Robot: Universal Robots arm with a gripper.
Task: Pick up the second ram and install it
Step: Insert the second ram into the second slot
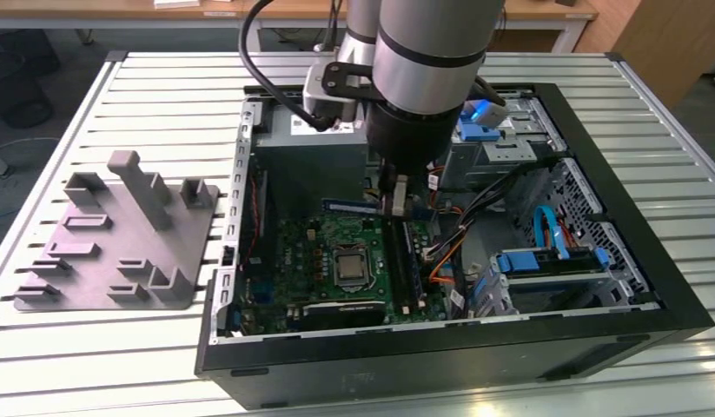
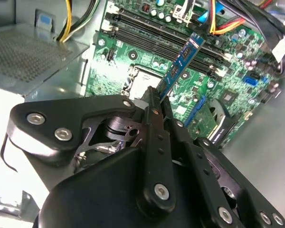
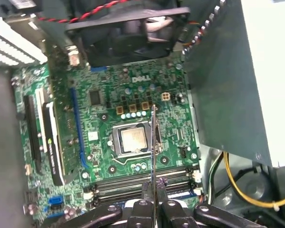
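The setting is a robotics lab or test workshop set up for computer assembly. A bench of pale slatted metal profiles [image 1: 160, 95] carries an open desktop computer case [image 1: 450, 365] laid on its side, its green motherboard [image 1: 322, 252] and grey power supply [image 1: 311, 161] exposed. Beside the case, on the exterior view's left, lies a grey fixture plate [image 1: 102, 261] with upright holder blocks, the kind made for staging parts. An industrial robot arm [image 1: 433, 52] reaches down into the case, its gripper [image 3: 153, 190] clamped on the second ram [image 3: 153, 142] above the board. Behind the bench stand wooden desks [image 1: 276, 10], a black bin [image 1: 16, 82] and loose floor cables.
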